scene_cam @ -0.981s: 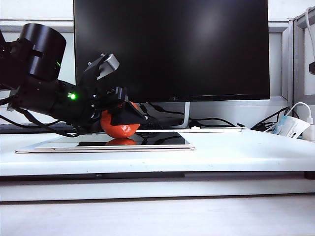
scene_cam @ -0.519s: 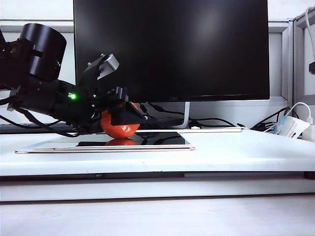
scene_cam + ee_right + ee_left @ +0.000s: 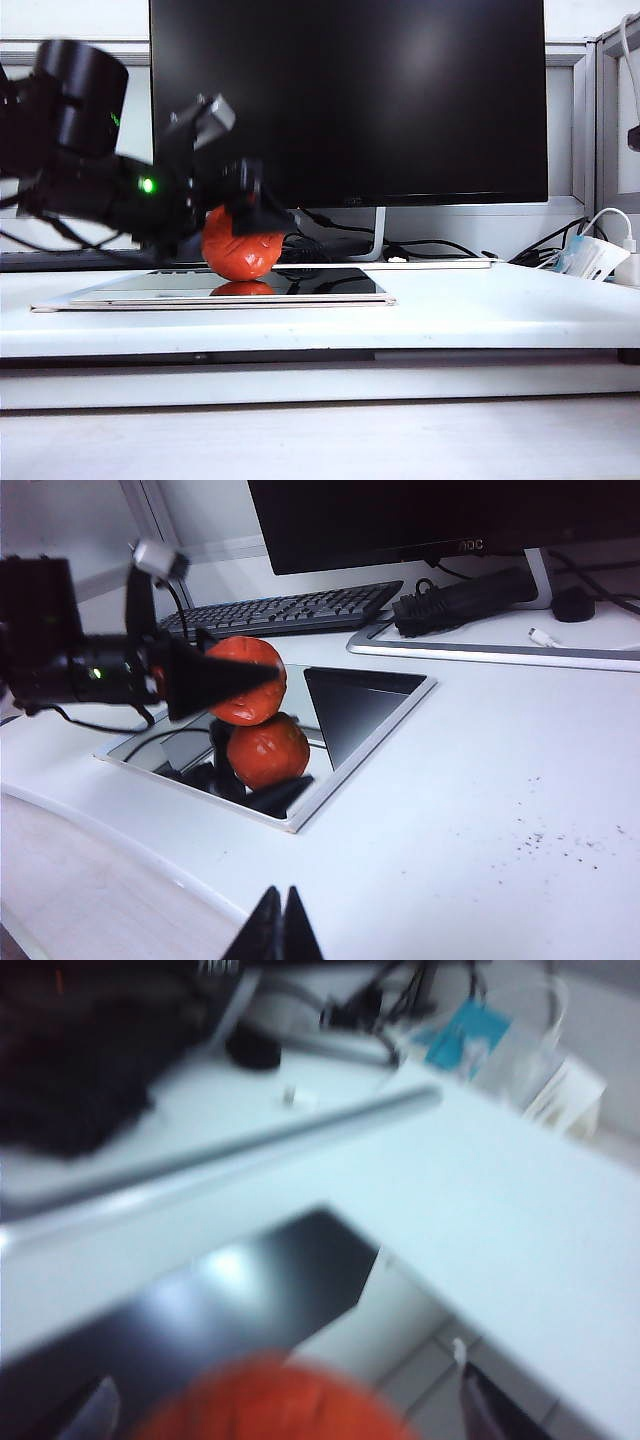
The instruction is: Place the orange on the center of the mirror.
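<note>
- Since a second ago the left gripper (image 3: pixel 245 205) has spread its fingers off the orange (image 3: pixel 241 245) and its wrist has tipped upward, blurring in the exterior view; the fruit itself has not shifted.
- Orange: reddish, wrinkled, resting on the mirror (image 3: pixel 330 283) toward the middle of its glass, its reflection showing directly beneath it; in the right wrist view the orange (image 3: pixel 248 679) sits above its mirrored double on the mirror (image 3: pixel 372 694); in the left wrist view the orange (image 3: pixel 275 1407) fills the near edge as a blurred red mass.
- Left gripper: released, fingers standing wide on either side of the orange with one dark finger (image 3: pixel 210 680) crossing in front of the fruit; whether a pad touches the skin cannot be told; two pale fingertips (image 3: pixel 95 1410) frame the orange in the wrist camera, well apart.
- Mirror: flat on the white table (image 3: pixel 500 310), pale rim all round, dark glass (image 3: pixel 250 1280) reflecting the arm.
- Right gripper (image 3: pixel 279 925): away from the mirror on the near side of the table, its two dark fingertips pressed together, holding nothing.
- Behind: black monitor (image 3: pixel 350 100) upright at the back; black keyboard (image 3: pixel 280 608) beyond the mirror; thin silver slab (image 3: pixel 500 650) beside the monitor stand; cables and a white-and-blue adapter (image 3: pixel 590 258) at the far right.
</note>
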Robot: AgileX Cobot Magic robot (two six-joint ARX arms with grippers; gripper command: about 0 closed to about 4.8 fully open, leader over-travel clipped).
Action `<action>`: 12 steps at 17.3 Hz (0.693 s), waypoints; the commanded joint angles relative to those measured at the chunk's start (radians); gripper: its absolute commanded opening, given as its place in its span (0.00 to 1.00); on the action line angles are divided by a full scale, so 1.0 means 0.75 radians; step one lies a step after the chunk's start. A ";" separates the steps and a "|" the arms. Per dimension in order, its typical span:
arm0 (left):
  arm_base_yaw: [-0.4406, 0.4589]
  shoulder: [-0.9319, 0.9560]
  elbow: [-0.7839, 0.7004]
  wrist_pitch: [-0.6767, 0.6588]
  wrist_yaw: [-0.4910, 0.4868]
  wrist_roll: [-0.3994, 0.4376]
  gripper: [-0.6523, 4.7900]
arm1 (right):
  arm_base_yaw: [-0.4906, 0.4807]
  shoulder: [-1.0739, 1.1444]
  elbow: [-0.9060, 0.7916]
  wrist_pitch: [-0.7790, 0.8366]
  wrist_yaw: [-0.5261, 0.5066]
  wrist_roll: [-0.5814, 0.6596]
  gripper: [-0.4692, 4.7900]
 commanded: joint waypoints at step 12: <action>-0.063 -0.925 -0.022 -0.472 -0.266 0.042 0.11 | 0.001 0.000 -0.009 0.024 -0.003 0.001 0.09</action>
